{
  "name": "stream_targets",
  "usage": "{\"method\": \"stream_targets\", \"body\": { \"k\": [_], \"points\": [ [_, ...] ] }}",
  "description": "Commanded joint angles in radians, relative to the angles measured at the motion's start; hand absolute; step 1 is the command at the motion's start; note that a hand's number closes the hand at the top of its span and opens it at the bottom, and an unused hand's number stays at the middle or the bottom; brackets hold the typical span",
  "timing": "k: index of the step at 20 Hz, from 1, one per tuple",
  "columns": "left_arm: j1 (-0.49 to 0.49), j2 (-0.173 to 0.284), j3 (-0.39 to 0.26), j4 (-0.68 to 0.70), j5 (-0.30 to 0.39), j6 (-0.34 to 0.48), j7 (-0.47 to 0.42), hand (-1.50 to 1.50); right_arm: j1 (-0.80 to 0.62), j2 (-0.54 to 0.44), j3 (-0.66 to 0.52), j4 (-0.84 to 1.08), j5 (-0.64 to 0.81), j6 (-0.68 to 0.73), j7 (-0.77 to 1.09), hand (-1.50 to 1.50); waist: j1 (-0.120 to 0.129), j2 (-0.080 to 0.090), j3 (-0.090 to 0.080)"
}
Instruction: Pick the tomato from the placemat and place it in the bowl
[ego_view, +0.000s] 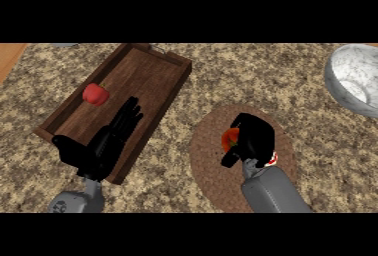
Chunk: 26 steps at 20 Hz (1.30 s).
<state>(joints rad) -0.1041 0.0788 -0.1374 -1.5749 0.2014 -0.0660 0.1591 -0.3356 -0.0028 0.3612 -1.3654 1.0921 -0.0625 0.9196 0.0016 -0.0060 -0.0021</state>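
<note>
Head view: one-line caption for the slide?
Right hand curled round the tomato on the round placemat; bowl waits upper right; left hand open over the wooden tray.

A speckled brown granite counter (244, 80) meets pale wood (10, 55) at upper left.

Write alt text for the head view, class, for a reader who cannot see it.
The right hand curls round a tomato on a round brown placemat. A grey bowl sits far right; the open left hand rests over a wooden tray.

The light is soft and even. The right robot hand (253, 136) looks very dark, with faint shade just under it.
</note>
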Motion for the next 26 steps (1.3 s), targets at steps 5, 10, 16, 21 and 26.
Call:
{"method": "stream_targets", "body": {
  "k": [5, 10, 16, 21, 26],
  "points": [
    [0.013, -0.010, 0.025, -0.003, -0.002, -0.011, 0.008, 0.00, 0.026, -0.041, 0.014, -0.004, 0.034, 0.033, -0.069, 1.50, -0.002, 0.005, 0.002],
    [0.018, -0.019, 0.003, -0.048, -0.013, 0.016, 0.033, 0.00, 0.123, -0.328, 0.007, -0.068, -0.195, 0.299, -0.416, 1.50, -0.018, 0.004, 0.003],
    [-0.009, 0.000, 0.047, 0.029, -0.002, -0.028, -0.022, 0.00, 0.153, -0.471, -0.087, -0.295, -0.155, 0.349, -0.413, 1.50, -0.010, 0.004, 0.002],
    [-0.008, -0.015, 0.037, 0.029, -0.022, -0.009, -0.020, 0.00, 0.197, -0.497, -0.189, -0.571, -0.250, 0.432, -0.366, 1.50, -0.019, 0.001, 0.001],
    [0.002, 0.005, 0.051, 0.021, -0.016, -0.024, -0.018, 0.00, 0.152, -0.525, -0.290, -0.790, -0.267, 0.509, -0.252, 1.50, -0.018, 0.000, 0.001]
  ]
}}
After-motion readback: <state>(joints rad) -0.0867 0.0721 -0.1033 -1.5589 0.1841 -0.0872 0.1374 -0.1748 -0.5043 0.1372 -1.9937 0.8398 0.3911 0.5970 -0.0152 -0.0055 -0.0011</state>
